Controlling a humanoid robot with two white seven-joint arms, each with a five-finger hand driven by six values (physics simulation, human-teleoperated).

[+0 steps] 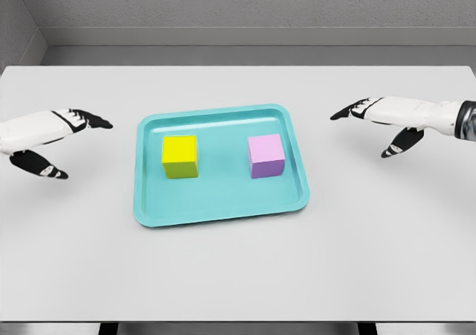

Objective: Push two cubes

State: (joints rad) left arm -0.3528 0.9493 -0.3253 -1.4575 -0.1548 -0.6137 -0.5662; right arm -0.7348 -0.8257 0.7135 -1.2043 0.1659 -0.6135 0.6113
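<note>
One tray (223, 205): yellow cube (180, 156), pink cube (266, 156); two total.

A bare simulated test room, not a lived-in place: a plain white rectangular worktop (238, 275) stands before flat grey walls (245, 4) and a grey floor (253, 54), all evenly lit, smooth and featureless like a render.

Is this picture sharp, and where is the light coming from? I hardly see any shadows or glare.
In the head view everything is in focus and the lighting is soft and even. The yellow cube and pink cube have bright tops and darker front faces, so the light seems to come from above. The teal tray shows no glare; shadows are faint. The table's edges look straight, undistorted.
</note>
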